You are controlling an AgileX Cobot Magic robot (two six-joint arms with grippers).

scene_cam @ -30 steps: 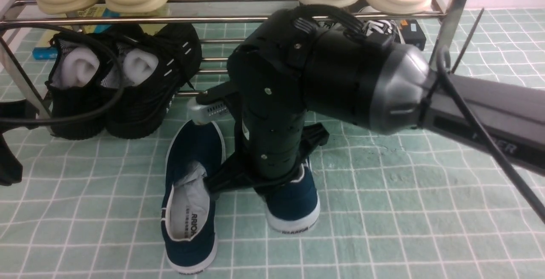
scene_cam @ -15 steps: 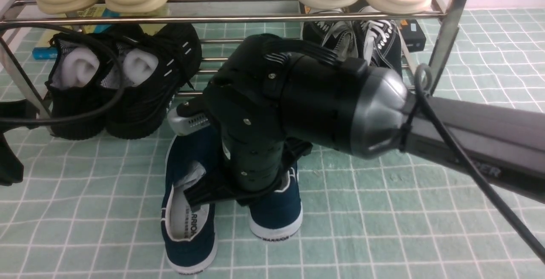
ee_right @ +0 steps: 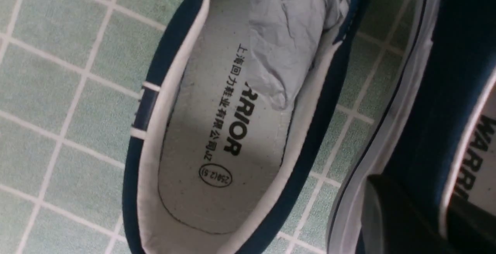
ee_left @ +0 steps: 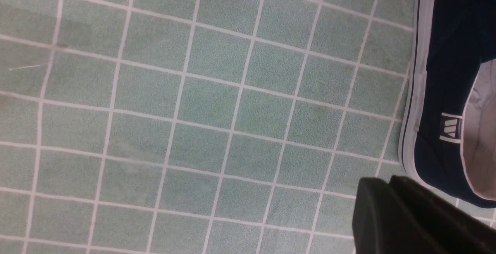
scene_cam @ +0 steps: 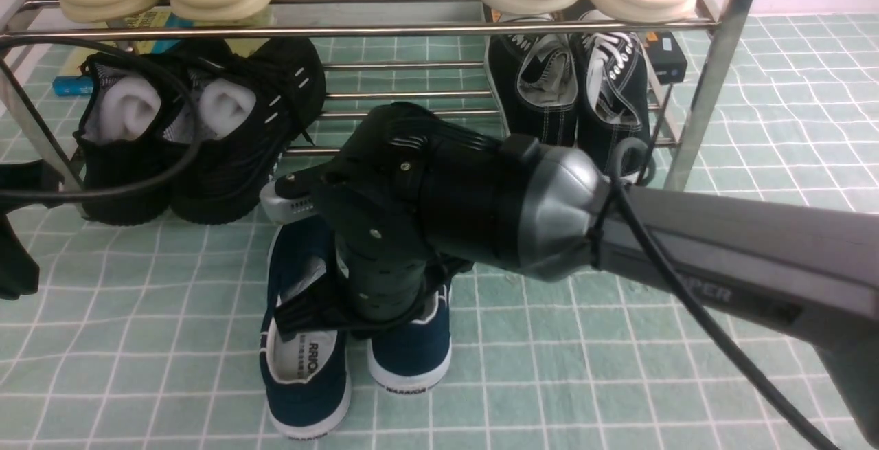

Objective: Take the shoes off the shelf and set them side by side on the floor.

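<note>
right claw (ee_right: 424,223): astride second shoe's (scene_cam: 411,354) wall, grip unclear
left claw (ee_left: 410,219): can't tell
why: you want it beside its mate (scene_cam: 302,381), lower centre

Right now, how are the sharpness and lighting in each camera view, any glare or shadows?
Front view: sharp, with glare streaks along the shelf tubes, and the right arm hiding part of one navy shoe. Left wrist view: evenly lit, crisp floor grid, dark end effector finger out of focus. Right wrist view: insole print legible, partly shadowed.
</note>
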